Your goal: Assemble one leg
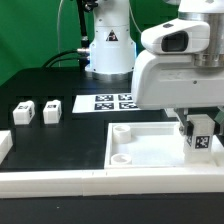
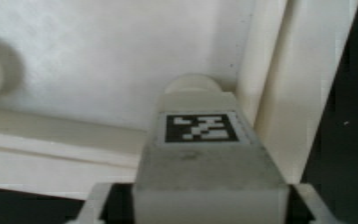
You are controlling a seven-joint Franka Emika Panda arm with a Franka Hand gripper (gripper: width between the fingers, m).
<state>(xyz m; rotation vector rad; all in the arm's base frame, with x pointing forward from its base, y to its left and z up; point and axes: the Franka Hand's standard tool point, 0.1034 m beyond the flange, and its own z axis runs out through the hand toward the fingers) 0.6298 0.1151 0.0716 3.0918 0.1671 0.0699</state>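
Observation:
One leg (image 1: 204,144), a small white block with a black-and-white tag, stands at the right near corner of the large white panel (image 1: 140,140). My gripper (image 1: 200,132) comes down over it from above. In the wrist view the leg (image 2: 202,130) fills the space between the two fingers (image 2: 115,202), whose dark inner faces lie against its sides, so the gripper (image 2: 204,204) is shut on the leg. Its far end meets a round corner socket (image 2: 194,86) of the panel (image 2: 87,70). Two more legs (image 1: 22,113) (image 1: 51,111) lie on the black table on the exterior view's left.
The marker board (image 1: 108,102) lies behind the panel, in front of the arm's base (image 1: 108,45). A white part (image 1: 4,145) pokes in at the far left. A long white rail (image 1: 60,183) runs along the front edge.

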